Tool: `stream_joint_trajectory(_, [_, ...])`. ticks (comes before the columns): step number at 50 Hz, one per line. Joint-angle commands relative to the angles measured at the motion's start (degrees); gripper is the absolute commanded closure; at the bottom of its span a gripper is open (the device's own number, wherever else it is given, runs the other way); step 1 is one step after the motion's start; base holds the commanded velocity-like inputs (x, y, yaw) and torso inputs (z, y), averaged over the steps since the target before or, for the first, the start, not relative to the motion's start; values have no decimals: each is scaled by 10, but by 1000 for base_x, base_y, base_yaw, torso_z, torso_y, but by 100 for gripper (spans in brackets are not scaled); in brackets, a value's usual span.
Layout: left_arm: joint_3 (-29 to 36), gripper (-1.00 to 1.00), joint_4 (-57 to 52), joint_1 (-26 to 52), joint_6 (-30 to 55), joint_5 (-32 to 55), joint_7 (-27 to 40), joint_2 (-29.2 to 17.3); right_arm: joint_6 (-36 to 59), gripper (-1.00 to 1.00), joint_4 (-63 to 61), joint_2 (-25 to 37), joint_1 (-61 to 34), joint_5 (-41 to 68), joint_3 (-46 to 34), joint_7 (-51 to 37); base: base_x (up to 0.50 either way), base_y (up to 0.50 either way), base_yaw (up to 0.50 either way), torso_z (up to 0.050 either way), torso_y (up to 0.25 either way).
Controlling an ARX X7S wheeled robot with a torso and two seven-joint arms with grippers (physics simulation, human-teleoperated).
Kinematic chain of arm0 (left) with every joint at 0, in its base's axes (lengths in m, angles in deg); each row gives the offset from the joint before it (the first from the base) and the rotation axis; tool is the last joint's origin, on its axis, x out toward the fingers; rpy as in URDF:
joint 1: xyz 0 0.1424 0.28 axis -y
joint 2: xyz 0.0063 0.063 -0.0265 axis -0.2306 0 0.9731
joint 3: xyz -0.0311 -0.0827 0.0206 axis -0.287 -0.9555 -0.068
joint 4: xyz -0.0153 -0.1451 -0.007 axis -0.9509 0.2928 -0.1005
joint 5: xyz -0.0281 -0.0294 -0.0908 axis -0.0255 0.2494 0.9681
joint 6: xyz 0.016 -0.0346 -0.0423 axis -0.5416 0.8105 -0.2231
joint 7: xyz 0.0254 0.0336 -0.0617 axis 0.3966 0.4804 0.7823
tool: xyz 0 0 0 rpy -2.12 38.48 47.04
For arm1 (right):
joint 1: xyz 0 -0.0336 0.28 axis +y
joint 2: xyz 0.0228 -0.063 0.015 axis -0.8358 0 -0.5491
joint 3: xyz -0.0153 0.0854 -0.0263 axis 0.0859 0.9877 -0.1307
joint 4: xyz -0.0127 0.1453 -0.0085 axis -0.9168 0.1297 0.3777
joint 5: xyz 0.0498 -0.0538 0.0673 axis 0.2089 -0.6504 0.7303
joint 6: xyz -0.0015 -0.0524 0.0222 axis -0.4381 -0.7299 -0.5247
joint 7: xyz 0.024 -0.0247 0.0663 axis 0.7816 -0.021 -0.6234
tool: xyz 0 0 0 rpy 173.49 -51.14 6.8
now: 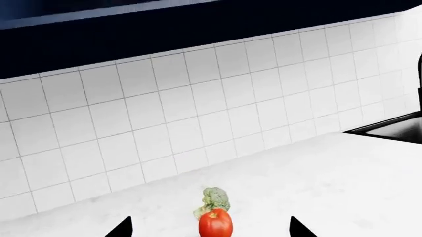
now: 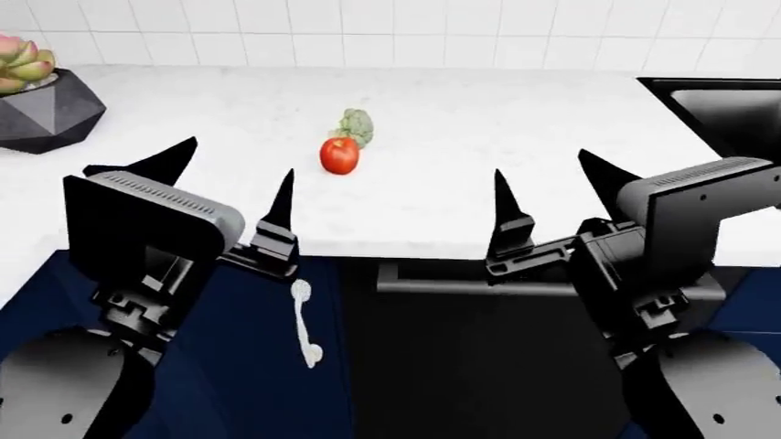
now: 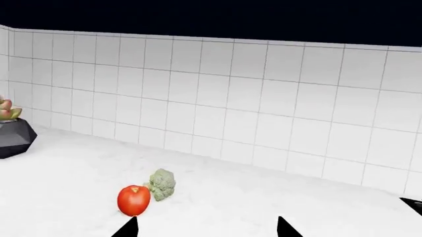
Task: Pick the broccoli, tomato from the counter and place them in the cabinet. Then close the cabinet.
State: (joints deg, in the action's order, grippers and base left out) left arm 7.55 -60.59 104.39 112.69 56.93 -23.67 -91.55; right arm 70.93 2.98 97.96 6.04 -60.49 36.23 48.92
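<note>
The red tomato (image 2: pixel 339 155) sits on the white marble counter (image 2: pixel 488 128), with the pale-green broccoli (image 2: pixel 357 124) just behind it, touching or nearly so. Both also show in the left wrist view, tomato (image 1: pixel 216 223) and broccoli (image 1: pixel 215 198), and in the right wrist view, tomato (image 3: pixel 134 199) and broccoli (image 3: pixel 161 184). My left gripper (image 2: pixel 230 178) is open and empty near the counter's front edge, short of the tomato. My right gripper (image 2: pixel 555 187) is open and empty at the front edge, to the tomato's right. The cabinet is in view.
A dark faceted pot with a succulent (image 2: pixel 37 101) stands at the counter's far left. A black sink (image 2: pixel 720 110) is set in at the far right. A white tiled wall (image 2: pixel 366 37) backs the counter. Dark blue cabinet fronts and a white handle (image 2: pixel 305 320) lie below the edge.
</note>
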Motion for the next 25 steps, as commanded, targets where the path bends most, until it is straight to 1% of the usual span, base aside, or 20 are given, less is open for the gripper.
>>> stream_joint_trajectory(1, [-13, -100, -29, 47, 61, 23, 0, -10, 75, -100, -44, 25, -47, 34, 26, -1, 16, 1, 500, 45, 131])
stream_joint_trajectory(6, [-16, -100, -37, 66, 78, 31, 2, -9, 100, -100, -57, 30, -59, 50, 52, -3, 37, 2, 468, 46, 129])
stream_joint_trajectory(13, [-19, -100, -42, 86, 93, 43, 4, -2, 99, -100, -56, 33, -53, 59, 70, 1, 153, 13, 118, 46, 128])
stream_joint_trajectory(19, [-6, -100, -32, 91, 98, 39, 9, -4, 107, -100, -61, 36, -57, 70, 72, 5, 465, 40, 0, 41, 91])
stream_joint_trajectory(25, [9, -100, -28, 104, 113, 35, 14, -14, 145, -100, -75, 37, -86, 94, 79, 1, 498, 43, 0, 7, 0])
